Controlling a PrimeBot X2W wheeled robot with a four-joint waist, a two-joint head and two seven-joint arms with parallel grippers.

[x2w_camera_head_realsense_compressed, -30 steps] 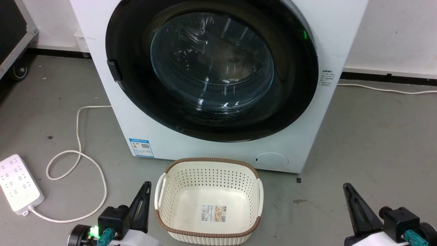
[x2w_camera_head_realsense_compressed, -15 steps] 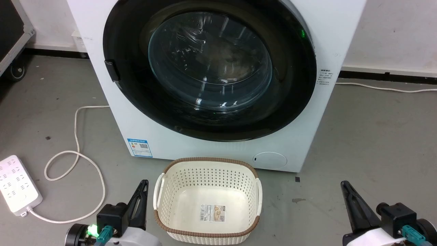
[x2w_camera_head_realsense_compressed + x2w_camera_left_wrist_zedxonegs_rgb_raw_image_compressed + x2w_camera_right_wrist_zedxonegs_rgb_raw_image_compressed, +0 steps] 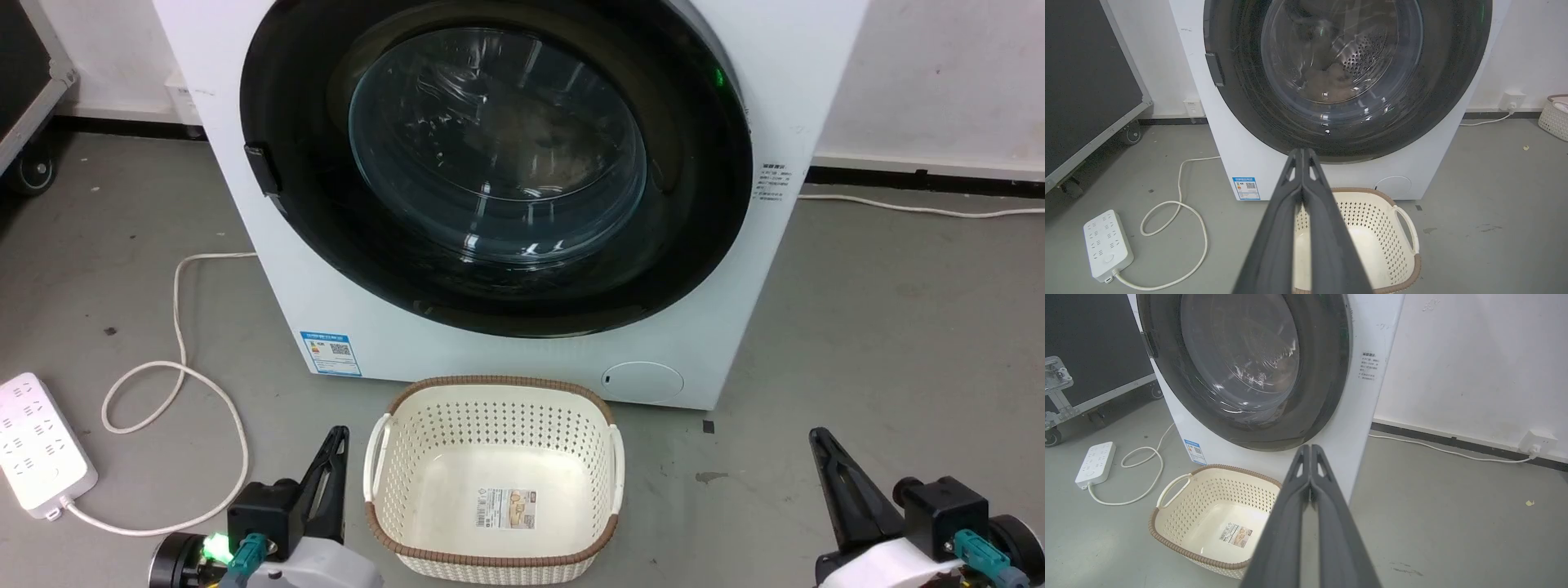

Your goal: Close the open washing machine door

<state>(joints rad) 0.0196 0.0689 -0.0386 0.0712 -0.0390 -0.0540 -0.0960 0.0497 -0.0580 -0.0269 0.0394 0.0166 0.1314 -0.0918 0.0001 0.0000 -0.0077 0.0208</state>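
Observation:
The white washing machine (image 3: 735, 327) stands ahead on the grey floor. Its round glossy black door (image 3: 490, 278) with the glass bowl window (image 3: 498, 147) lies flat against the machine's front, the latch tab at its left edge. The same door (image 3: 1241, 106) faces the left wrist view, and it appears at an angle (image 3: 1327, 384) in the right wrist view. My left gripper (image 3: 336, 434) is low at the left, shut and empty, its fingertips (image 3: 1302, 152) pressed together. My right gripper (image 3: 816, 437) is low at the right, also shut and empty, with fingertips (image 3: 1310, 448) touching. Both are well short of the machine.
A cream perforated basket (image 3: 384, 523) sits on the floor just before the machine, between my grippers. A white power strip (image 3: 37, 445) and its looping cable (image 3: 175, 367) lie at the left. A black wheeled case (image 3: 1086, 81) stands further left. A wall socket (image 3: 1537, 441) is at the right.
The whole head view has shifted slightly, so the camera has moved. The door, basket and both grippers keep their places relative to one another.

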